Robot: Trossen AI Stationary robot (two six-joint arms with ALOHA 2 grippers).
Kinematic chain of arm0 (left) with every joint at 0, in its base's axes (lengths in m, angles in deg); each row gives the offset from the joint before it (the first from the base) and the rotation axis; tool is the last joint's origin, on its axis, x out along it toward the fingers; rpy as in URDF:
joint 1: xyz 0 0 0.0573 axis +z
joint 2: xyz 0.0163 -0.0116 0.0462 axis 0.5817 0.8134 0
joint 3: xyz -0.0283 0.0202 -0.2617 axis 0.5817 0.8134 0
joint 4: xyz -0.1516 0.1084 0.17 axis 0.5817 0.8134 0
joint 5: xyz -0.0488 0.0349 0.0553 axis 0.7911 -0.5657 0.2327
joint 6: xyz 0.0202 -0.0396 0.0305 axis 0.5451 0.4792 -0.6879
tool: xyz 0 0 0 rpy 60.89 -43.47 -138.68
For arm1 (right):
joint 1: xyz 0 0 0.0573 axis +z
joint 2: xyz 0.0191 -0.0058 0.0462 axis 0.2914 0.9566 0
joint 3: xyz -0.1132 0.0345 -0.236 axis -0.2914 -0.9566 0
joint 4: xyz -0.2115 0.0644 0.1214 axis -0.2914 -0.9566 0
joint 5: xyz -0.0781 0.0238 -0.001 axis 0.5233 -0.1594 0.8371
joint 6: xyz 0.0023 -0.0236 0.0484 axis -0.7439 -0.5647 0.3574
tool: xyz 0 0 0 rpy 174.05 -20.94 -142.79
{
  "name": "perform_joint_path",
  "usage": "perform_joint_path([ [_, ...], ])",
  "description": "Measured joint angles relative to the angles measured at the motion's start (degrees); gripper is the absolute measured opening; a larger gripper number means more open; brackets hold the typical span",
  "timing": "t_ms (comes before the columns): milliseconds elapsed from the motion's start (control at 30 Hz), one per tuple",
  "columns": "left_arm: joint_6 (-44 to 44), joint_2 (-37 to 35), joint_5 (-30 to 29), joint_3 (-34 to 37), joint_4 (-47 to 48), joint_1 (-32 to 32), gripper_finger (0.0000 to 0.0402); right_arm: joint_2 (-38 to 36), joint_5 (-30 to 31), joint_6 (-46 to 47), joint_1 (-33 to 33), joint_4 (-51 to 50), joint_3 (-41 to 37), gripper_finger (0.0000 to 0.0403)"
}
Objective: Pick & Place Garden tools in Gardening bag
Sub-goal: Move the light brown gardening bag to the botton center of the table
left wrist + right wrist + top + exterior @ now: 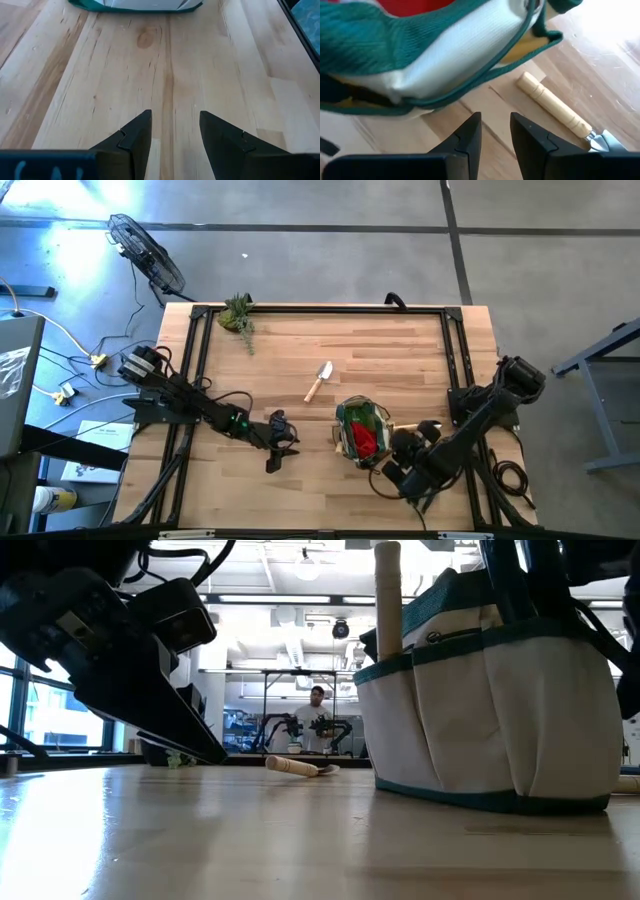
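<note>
The left claw (281,442) is hanging low over bare wood to the left of the small green-and-cream fabric gardening bag (362,430), its jaws standing apart with nothing between them. The right claw (403,448) is hovering just beside the bag's right side, its jaws parted by a narrow gap and gripping nothing.

A red fabric piece (366,438) is lying inside the bag, and a pale wooden handle (387,600) is sticking up from an outer pocket. One wooden-handled metal trowel (319,381) is lying on the light butcher-block table (400,355), near the bag's upper left. Another wooden-handled tool (559,112) is resting on the table just beside the bag, in front of the right claw.

The bag is soft and light, so a claw brushing its wall is likely to shove or tip it. A round handle could also roll away from closing jaws.
</note>
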Motion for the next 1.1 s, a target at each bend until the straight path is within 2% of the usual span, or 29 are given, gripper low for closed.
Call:
perform_joint_path([
  [200, -0.41, 0.0, -1.69, 0.0, -0.52, 0.0, 0.0161, 0.0, -0.01, -0.03, -1.18, -1.26, 0.0, 0.0093],
  [367, -8.31, -0.26, -10.81, -0.87, -7.11, 0.02, 0.0161, 0.0, -0.01, -0.03, -1.42, -0.88, 0.0, 0.0093],
  [500, -15.95, -0.26, -14.6, -4.57, -8.69, 0.88, 0.0161, 0.0, -0.01, -0.03, -1.41, -0.78, 0.0, 0.0093],
  [700, -16.73, -0.22, -14.55, -10.12, -5.35, 3.76, 0.0161, 0.0, 0.27, -0.03, -1.63, -0.76, 0.0, 0.0093],
  [933, -6.57, -0.13, -10.91, -13.56, 13.42, 7.04, 0.0161, 0.0, 0.23, -0.39, -2.61, -1.07, 0.0, 0.0093],
  [1100, -4.35, -0.09, -8.62, -13.68, 12.97, 8.17, 0.0161, 0.0, 0.28, -0.44, -3.57, -1.2, 0.0, 0.0093],
])
